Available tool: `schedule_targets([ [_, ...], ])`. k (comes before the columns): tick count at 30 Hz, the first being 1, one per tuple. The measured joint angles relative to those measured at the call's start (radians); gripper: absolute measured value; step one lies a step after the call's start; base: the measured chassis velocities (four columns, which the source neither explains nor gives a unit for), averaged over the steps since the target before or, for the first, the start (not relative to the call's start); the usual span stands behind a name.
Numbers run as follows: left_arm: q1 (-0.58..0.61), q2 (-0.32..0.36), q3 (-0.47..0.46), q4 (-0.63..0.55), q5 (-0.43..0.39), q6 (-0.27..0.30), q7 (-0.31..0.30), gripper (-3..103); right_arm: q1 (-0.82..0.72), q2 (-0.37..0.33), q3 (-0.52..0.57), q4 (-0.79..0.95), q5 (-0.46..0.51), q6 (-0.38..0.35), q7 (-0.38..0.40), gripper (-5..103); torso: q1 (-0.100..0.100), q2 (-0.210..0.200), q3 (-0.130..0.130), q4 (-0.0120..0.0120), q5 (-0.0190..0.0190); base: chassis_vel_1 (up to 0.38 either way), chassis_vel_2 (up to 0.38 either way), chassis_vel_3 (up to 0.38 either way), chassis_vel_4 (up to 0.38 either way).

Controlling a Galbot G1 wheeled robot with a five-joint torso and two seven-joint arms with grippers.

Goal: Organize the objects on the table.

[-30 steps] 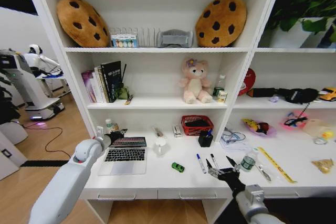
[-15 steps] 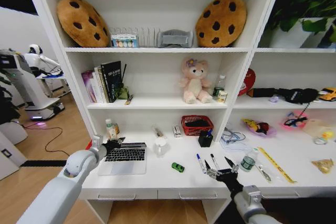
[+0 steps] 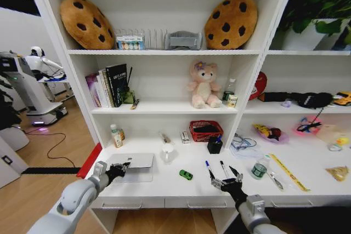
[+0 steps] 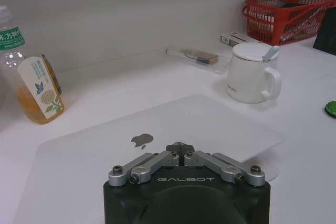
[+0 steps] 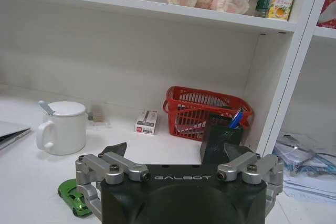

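Laptop lid down; left hand pinched closed at front edge; right hand spread open, fingertips visible.

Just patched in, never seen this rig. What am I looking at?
It is a wheeled robot with two arms. The wide picture comes from its head; the other two from its wrists. On the white desk lie a closed silver laptop, a white mug, a green toy car, pens, a bottle and a yellow ruler. The left gripper sits over the laptop lid, jaws shut; the right gripper hovers near the pens, jaws open and empty.
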Motion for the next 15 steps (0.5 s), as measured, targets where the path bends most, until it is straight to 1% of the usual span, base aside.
schedule_targets([
  [2, -0.003, -0.017, -0.009, 0.009, 0.001, -0.018, -0.004, 0, -0.002, 0.000, -0.001, 0.000, 0.000, 0.001, 0.000, 100, 0.000, 0.000, 0.000, 0.0000, -0.0002, 0.000, 0.000, 0.000, 0.000],
  [4, -0.013, -0.026, -0.014, 0.011, -0.006, -0.023, -0.016, 0, -0.002, -0.001, -0.001, 0.000, 0.000, 0.001, 0.000, 100, 0.000, 0.000, 0.000, 0.0001, -0.0002, 0.000, 0.000, 0.000, 0.000],
  [5, -0.029, -0.036, -0.019, 0.014, -0.016, -0.033, -0.031, 0, -0.001, -0.003, 0.000, 0.001, 0.003, 0.001, 0.000, 100, 0.000, 0.000, 0.000, -0.0001, -0.0001, 0.000, 0.000, 0.000, 0.000],
  [6, -0.047, -0.046, -0.024, 0.019, -0.026, -0.056, -0.046, 0, 0.001, -0.005, 0.001, 0.002, 0.006, 0.001, 0.001, 100, 0.000, 0.000, 0.000, -0.0003, 0.0000, 0.000, 0.000, 0.000, 0.000],
  [8, -0.089, -0.075, -0.034, 0.034, -0.037, -0.130, -0.075, 0, 0.007, -0.009, 0.005, 0.005, 0.015, -0.003, 0.003, 100, 0.000, 0.000, 0.000, -0.0002, -0.0001, 0.000, 0.000, 0.000, 0.000],
  [9, -0.089, -0.075, -0.034, 0.034, -0.037, -0.130, -0.075, 0, 0.007, -0.009, 0.005, 0.005, 0.015, -0.003, 0.003, 100, 0.000, 0.000, 0.000, -0.0002, -0.0001, 0.000, 0.000, 0.000, 0.000],
  [11, -0.136, -0.121, -0.045, 0.056, -0.043, -0.256, -0.140, 0, 0.012, -0.013, 0.011, 0.010, 0.026, -0.010, 0.006, 100, 0.000, 0.000, 0.000, -0.0004, 0.0000, 0.000, 0.000, 0.000, 0.000],
  [12, -0.144, -0.138, -0.047, 0.059, -0.046, -0.301, -0.178, -2, 0.014, -0.016, 0.015, 0.013, 0.030, -0.013, 0.007, 100, 0.000, 0.000, 0.000, -0.0005, -0.0001, 0.000, 0.000, 0.000, 0.000],
  [13, -0.144, -0.153, -0.049, 0.056, -0.050, -0.332, -0.215, 3, 0.014, -0.018, 0.019, 0.016, 0.035, -0.015, 0.008, 100, 0.000, 0.000, 0.000, -0.0004, -0.0001, 0.000, 0.000, 0.000, 0.000],
  [14, -0.133, -0.166, -0.053, 0.044, -0.055, -0.349, -0.252, 8, 0.014, -0.020, 0.023, 0.019, 0.040, -0.018, 0.009, 100, 0.000, 0.000, 0.000, -0.0005, -0.0001, 0.000, 0.000, 0.000, 0.000],
  [15, -0.133, -0.166, -0.053, 0.044, -0.055, -0.349, -0.252, 8, 0.014, -0.020, 0.023, 0.019, 0.040, -0.018, 0.009, 100, 0.000, 0.000, 0.000, -0.0005, -0.0001, 0.000, 0.000, 0.000, 0.000],
])
